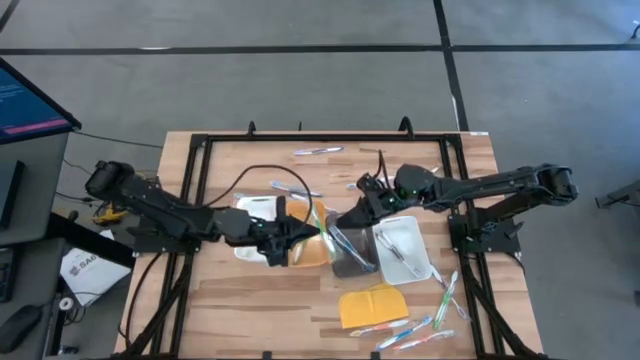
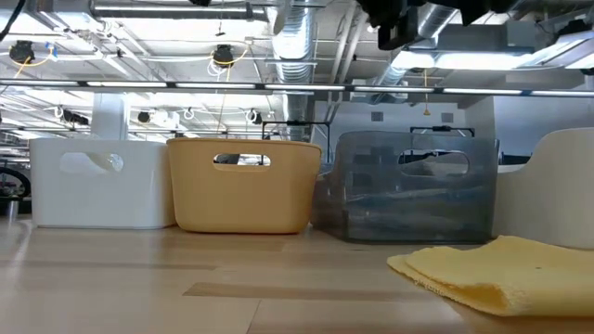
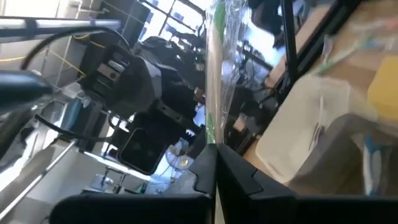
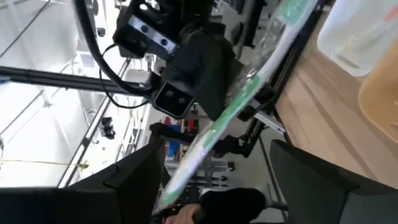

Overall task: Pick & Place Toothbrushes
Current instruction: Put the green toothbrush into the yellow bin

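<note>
Left wrist view: a green toothbrush [image 3: 214, 74] is pinched by the closed left end effector [image 3: 216, 163]; between the right end effector's [image 4: 211, 163] spread fingers, its far end should be grasped before release.

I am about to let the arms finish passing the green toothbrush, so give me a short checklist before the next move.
1. Left pincer shut on the green toothbrush: ok.
2. Right pincer open around the brush, one finger on each side: ok.
3. Right pincer touching the brush: cannot tell.
4. Pincers meet over the trays, near the orange tray: ok.
5. Grey tray has room; it holds a few brushes only: ok.
6. Brush lined up between the right fingers: ok, it runs through the gap.
</note>
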Motion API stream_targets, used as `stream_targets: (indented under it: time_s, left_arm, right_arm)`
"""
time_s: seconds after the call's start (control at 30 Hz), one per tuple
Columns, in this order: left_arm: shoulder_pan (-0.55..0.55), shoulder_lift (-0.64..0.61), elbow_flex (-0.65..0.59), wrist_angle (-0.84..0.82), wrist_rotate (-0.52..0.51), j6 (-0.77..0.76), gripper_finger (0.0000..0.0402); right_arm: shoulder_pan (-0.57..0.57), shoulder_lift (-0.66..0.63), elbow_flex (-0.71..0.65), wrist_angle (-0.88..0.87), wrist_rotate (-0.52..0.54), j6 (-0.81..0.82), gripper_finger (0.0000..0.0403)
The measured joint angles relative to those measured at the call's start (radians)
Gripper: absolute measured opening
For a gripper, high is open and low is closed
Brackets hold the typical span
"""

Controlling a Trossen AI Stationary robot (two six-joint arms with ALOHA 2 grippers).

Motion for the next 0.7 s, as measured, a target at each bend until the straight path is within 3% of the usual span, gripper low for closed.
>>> stream_targets:
  time_s: [0.17, 0.7]
  left_arm:
    - [-0.004, 0.059, 0.035, 0.0, -0.074, 0.022, 0.0]
    - [-0.012, 0.071, 0.042, 0.009, -0.098, 0.049, 0.0]
  right_arm:
    - [0.009, 0.0, 0.0, -0.036, 0.007, -0.029, 0.0285]
    - [0.037, 0.0, 0.0, -0.056, 0.019, -0.02, 0.0285]
